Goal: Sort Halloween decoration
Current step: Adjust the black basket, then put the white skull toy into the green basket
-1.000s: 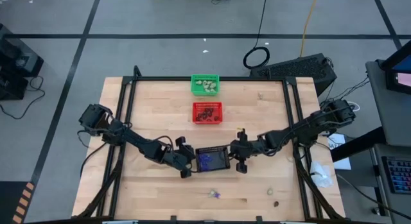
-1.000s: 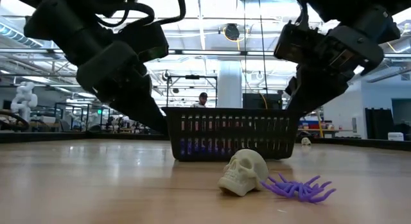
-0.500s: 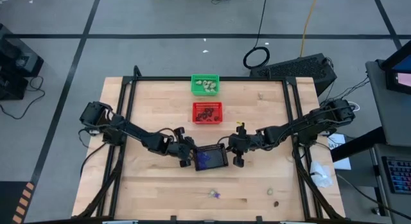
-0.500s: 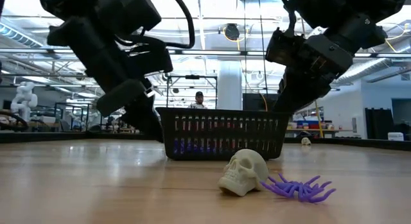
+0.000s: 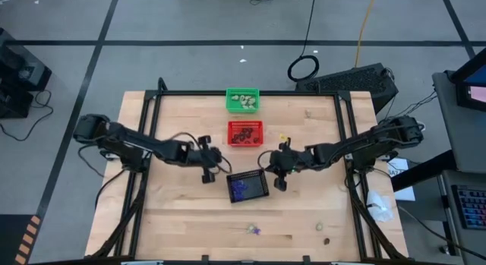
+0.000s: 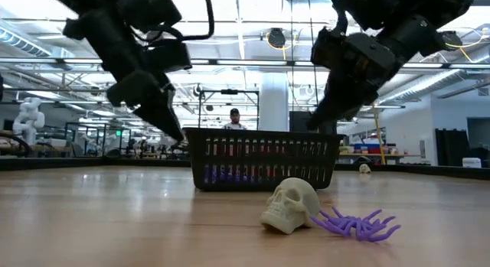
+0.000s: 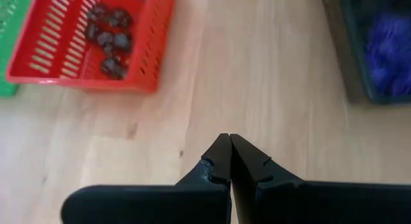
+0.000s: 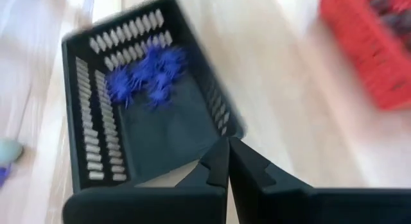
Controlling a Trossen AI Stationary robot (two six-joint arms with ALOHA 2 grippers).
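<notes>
Evidently light and rigid, the cream skull (image 6: 291, 206) and spindly purple spider (image 6: 357, 223) lie loose before the black basket (image 5: 249, 187), best pinched mid-body, while left gripper (image 5: 205, 176) and right gripper (image 5: 278, 184) hover closed, empty.

Closed fingers (image 7: 230, 150) near red basket (image 7: 64, 63)

Green basket (image 5: 243, 100), red basket (image 5: 245, 133), black basket (image 5: 248, 187)
</notes>
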